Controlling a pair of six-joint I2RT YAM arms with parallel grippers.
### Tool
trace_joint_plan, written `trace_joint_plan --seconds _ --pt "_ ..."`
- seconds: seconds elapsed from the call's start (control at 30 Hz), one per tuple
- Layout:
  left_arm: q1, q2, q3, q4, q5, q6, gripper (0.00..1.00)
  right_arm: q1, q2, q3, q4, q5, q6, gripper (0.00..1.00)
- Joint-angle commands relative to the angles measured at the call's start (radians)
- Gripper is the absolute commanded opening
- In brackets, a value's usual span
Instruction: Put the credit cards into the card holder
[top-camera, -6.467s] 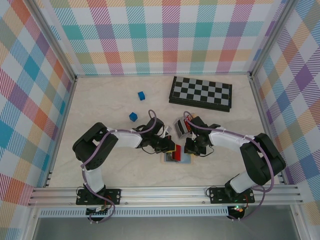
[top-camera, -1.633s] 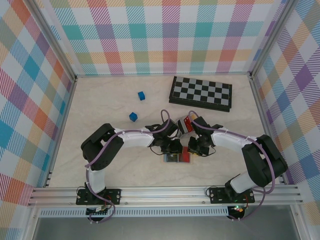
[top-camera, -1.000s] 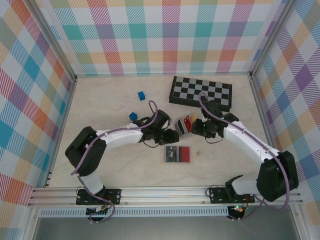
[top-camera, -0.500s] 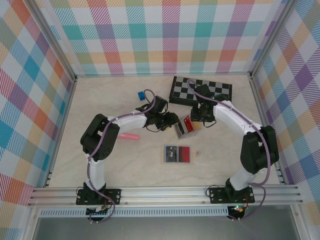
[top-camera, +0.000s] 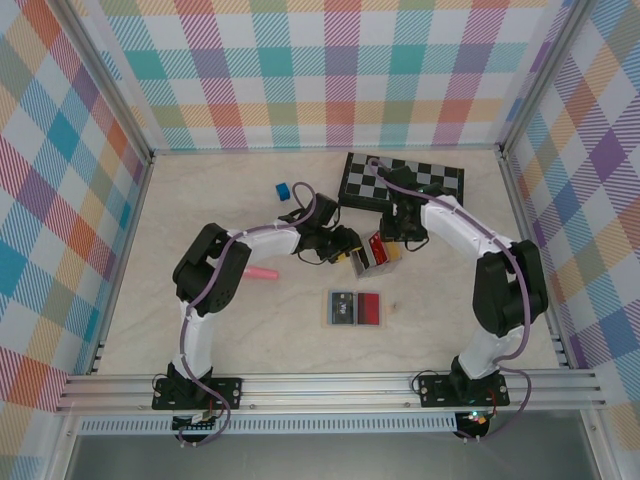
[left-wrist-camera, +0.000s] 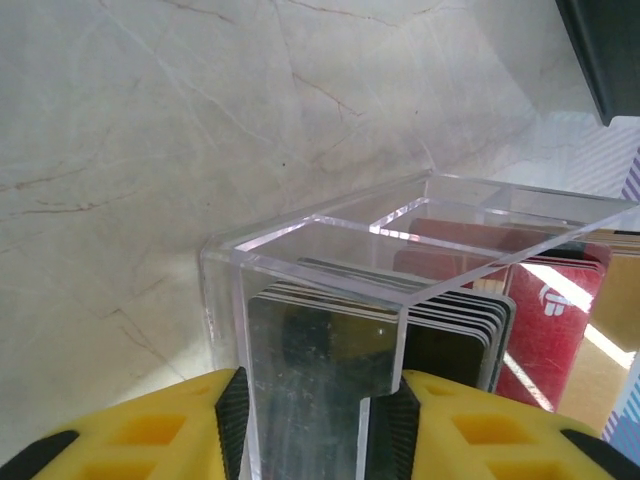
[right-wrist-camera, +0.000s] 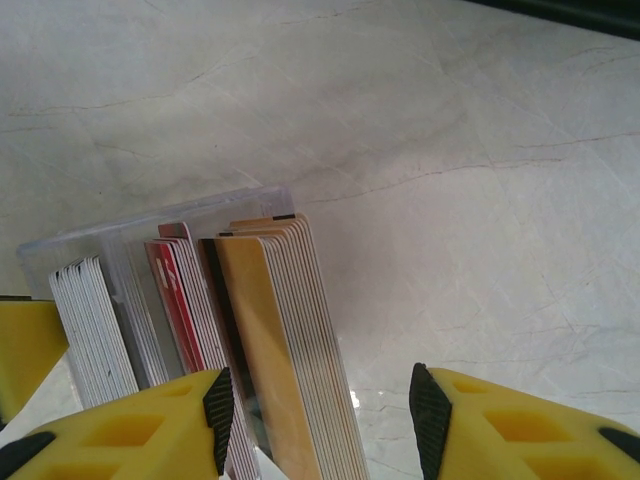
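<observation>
The card holder is seen nearest, open on the counter, two cards apparently seated. Behind it, the clear case is clamped by the left end effector. The right end effector is spread around unloaded credit cards, none gripped.

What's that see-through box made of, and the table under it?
The see-through box looks like hard clear plastic, probably acrylic: glossy, with cards visible through its walls. The table looks like pale polished marble with thin veins, though it may be a printed surface.
</observation>
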Motion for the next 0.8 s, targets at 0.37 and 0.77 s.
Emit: trace_joint_plan --seconds 0.37,0.77 --pt "-0.004 0.029 -0.006 -0.078 -0.016 0.042 0.36 -0.002 0.145 0.095 -0.071 0.06 -0.059 0.52" --pt "-0.004 0.021 -0.008 -0.098 -0.032 0.052 0.35 0.0 0.091 0.111 -0.093 0.133 -0.096 0.49"
